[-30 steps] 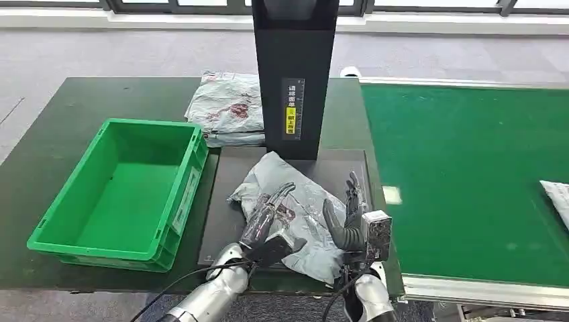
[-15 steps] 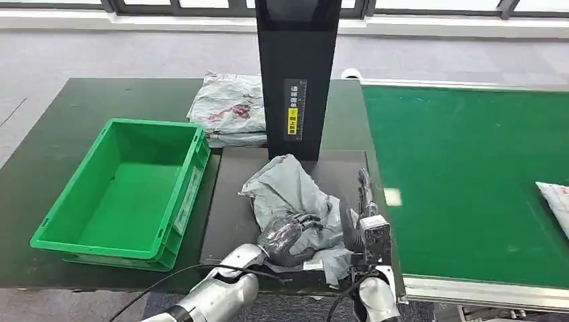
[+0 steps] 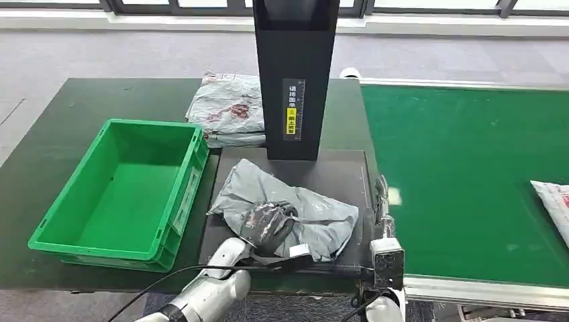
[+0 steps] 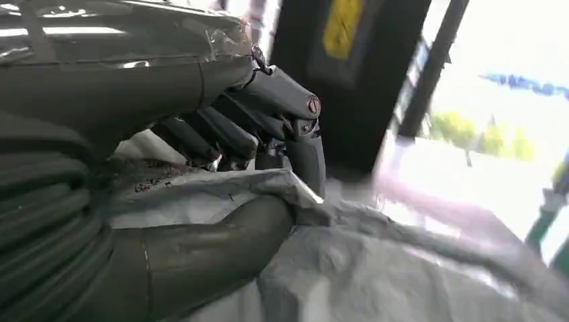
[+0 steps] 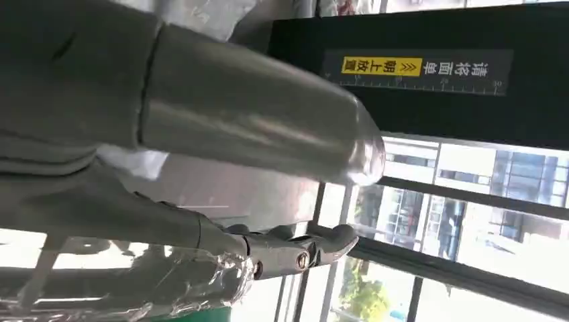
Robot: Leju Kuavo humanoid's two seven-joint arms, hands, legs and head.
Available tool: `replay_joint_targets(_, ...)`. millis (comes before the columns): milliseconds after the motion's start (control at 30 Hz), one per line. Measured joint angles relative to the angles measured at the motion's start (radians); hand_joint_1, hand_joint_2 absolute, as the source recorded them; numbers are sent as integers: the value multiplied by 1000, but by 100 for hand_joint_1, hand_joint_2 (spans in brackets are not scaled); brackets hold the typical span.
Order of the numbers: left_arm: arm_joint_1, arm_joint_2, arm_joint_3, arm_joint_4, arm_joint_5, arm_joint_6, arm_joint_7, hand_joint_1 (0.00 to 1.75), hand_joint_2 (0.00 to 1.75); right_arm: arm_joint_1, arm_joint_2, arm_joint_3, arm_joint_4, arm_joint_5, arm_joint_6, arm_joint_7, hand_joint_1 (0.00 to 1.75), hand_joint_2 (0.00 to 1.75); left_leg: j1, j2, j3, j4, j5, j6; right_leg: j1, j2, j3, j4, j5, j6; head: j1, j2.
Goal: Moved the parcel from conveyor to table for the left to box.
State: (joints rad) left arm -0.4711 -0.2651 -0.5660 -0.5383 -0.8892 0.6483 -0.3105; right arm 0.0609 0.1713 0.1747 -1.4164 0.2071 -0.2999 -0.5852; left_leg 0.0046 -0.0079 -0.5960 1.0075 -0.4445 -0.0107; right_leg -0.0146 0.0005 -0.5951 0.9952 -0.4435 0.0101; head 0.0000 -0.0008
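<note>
Parcel (image 3: 295, 208) lies crumpled on the dark mat (image 3: 342, 168) at lower centre of the head view, its long axis running left to right. Our left hand (image 3: 267, 225) sits on its near edge, fingers (image 4: 221, 131) curled into the plastic and thumb under a fold, so we hold it. The bin (image 3: 74, 231) lies to the left, on that hand's side. Our right hand (image 3: 382, 201) stands off the parcel's right end, fingers spread, holding nothing.

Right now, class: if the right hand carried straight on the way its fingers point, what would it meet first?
The right hand sits at the table's edge, fingers pointing away from the robot. Its line looks free along the mat; the black upright stand lies slightly to the left, so probably nothing soon, though depth is unclear.
</note>
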Motion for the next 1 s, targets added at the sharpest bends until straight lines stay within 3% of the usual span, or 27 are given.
replay_joint_targets(133,36,7,158,-178,-199,51,-13,175,175,1,0,3,1,-14,-26,-20,0,175,0,0,-1,0,0,0,0,0,-1,0,0,0,0,0)
replay_joint_targets(267,94,-30,451,-503,-491,52,-135,175,175,-5,0,15,21,-30,-42,-32,0,175,0,3,-2,0,0,0,0,4,-3,1,0,-1,0,0)
replay_joint_targets(333,113,-28,552,-658,-578,53,-81,175,175,-13,0,18,28,-40,-42,-32,0,175,0,7,-2,0,-1,-1,0,7,-4,1,1,-1,0,0)
replay_joint_targets(467,160,51,627,-891,-594,55,113,175,175,-15,0,19,30,-48,-52,-27,0,175,1,5,-1,0,-1,-2,2,5,-4,2,-1,-3,0,0)
replay_joint_targets(667,240,154,802,-1068,-595,55,70,175,175,12,-8,18,7,-49,-78,-13,0,175,2,4,-1,-1,-2,-4,2,4,-4,3,-4,-5,0,0)
replay_joint_targets(867,257,318,806,-1020,-596,55,345,175,175,25,-24,18,-4,-60,-90,-6,0,175,2,4,1,0,-2,-4,2,3,-8,1,-4,-6,0,0)
replay_joint_targets(900,223,351,768,-941,-597,49,455,175,175,23,-26,18,-4,-61,-92,-4,0,175,2,3,0,0,-2,-4,2,2,-9,1,-4,-6,0,0)
replay_joint_targets(933,187,380,703,-846,-597,37,606,164,175,19,-26,18,-4,-61,-92,-3,0,175,2,3,0,0,-1,-5,2,2,-7,1,-4,-6,1,0)
replay_joint_targets(1000,144,419,560,-719,-597,19,942,169,175,16,-26,18,-4,-60,-93,-2,0,175,1,3,1,0,-1,-5,2,3,-4,2,-2,-7,-2,0)
